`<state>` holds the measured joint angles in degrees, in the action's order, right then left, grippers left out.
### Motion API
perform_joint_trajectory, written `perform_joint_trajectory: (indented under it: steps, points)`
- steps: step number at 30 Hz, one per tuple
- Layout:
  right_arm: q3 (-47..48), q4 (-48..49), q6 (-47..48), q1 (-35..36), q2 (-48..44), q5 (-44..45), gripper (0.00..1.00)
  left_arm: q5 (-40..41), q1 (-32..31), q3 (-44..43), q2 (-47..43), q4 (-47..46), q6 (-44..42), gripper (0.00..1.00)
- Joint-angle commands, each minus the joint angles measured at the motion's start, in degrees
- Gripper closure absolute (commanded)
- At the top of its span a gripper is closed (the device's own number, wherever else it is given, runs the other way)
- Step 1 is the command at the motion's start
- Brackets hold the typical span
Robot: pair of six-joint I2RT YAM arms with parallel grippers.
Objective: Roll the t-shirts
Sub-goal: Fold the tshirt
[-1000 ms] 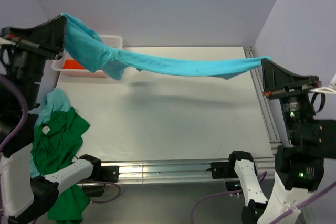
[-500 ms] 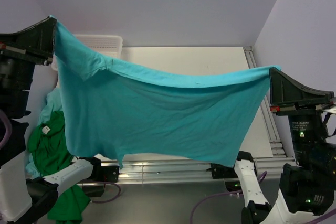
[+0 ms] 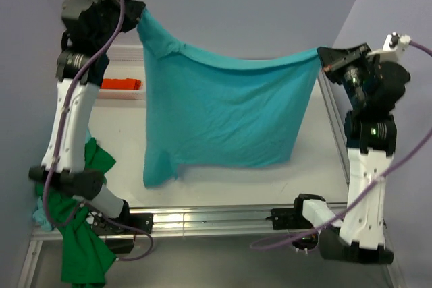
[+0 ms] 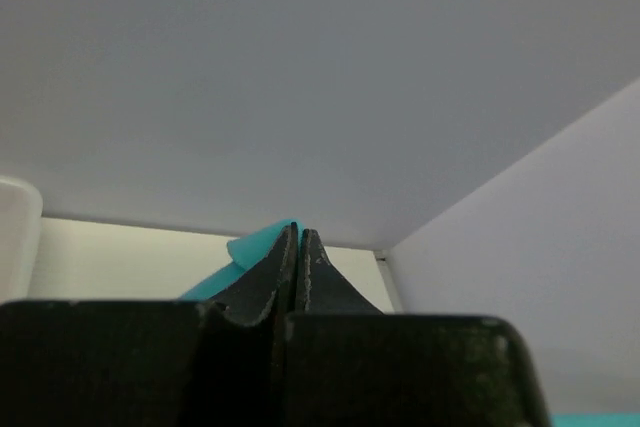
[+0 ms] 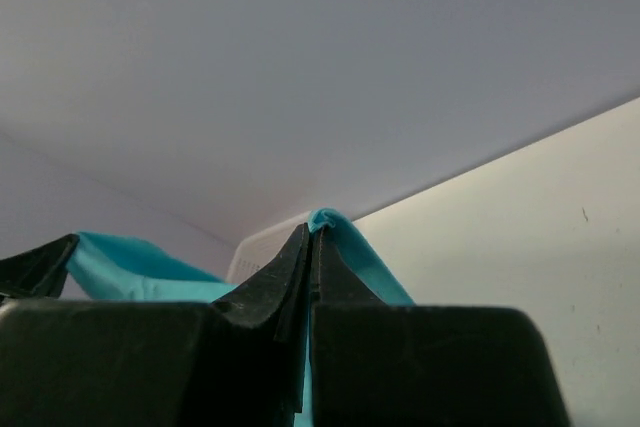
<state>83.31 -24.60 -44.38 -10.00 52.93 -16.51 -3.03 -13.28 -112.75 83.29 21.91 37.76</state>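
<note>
Fingers [image 4: 268, 282] tight — turquoise t-shirt [image 3: 223, 112] left-to-right

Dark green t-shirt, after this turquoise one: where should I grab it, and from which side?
Probably the dark green t-shirt where it bunches on the table by the left edge, coming down from above. Its raised folds offer a pinch; the rest hangs off the near corner behind the left arm.

The top camera sits high above and behind the arms and looks down on the whole table [image 3: 223, 180], with the near edge at the bottom. Each wrist camera sits very close behind its own fingers. The one on the left gripper [image 4: 299, 232] faces the far right corner. The one on the right gripper [image 5: 312, 230] faces the far left corner. All three see the turquoise shirt [image 3: 223, 112].
</note>
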Motion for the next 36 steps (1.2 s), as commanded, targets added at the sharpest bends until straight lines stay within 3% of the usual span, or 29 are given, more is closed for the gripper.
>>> perform_joint_trajectory:
  steps: [1,4,6,10,14,17,20,21,23,24,29,36]
  points:
    - [5.52,10.34,-2.02,-0.11,7.26,-0.44,1.00,-5.39,2.99,-16.41,10.87,-0.92,1.27,0.99]
    - [11.59,15.69,-6.57,-2.29,18.48,-6.68,1.00,-10.39,5.44,-33.16,22.66,-0.81,3.45,1.00]
    - [14.50,18.69,-8.78,-3.53,22.29,-11.06,1.00,-11.91,6.94,-36.74,26.47,-4.14,5.21,1.00]
    - [21.01,24.06,-10.81,-6.61,27.75,-15.20,1.00,-13.14,7.39,-30.26,25.35,-15.83,5.66,1.00]
    - [16.89,33.73,-14.85,-9.59,28.19,-19.69,1.00,-13.06,6.16,-28.32,25.35,-18.65,3.12,1.00]
    - [11.29,36.63,-17.05,-11.71,27.85,-22.32,1.00,-12.18,5.02,-19.73,22.02,-21.11,1.36,1.00]
    - [-2.67,40.59,-17.76,-12.06,24.09,-21.99,1.00,-12.45,3.97,-3.40,17.01,-26.29,1.27,1.00]
    - [-6.63,41.38,-17.58,-12.15,23.02,-21.72,1.00,-10.09,2.40,6.04,14.47,-28.92,0.05,1.00]
    - [-17.70,44.37,-16.19,-12.24,20.74,-21.20,1.00,-7.09,-0.16,14.36,12.52,-30.26,-1.54,1.00]
    - [-24.09,45.16,-15.65,-12.24,20.12,-21.28,1.00,-5.95,-2.34,22.58,10.77,-31.04,-1.46,1.00]
    - [-40.92,44.12,-10.73,-13.64,14.32,-19.70,1.00,-2.60,-6.84,48.89,2.95,-40.72,1.79,1.00]
    - [-53.50,32.63,-5.64,-14.61,5.79,-10.74,1.00,8.03,-17.03,59.56,-6.98,-31.86,1.08,1.00]
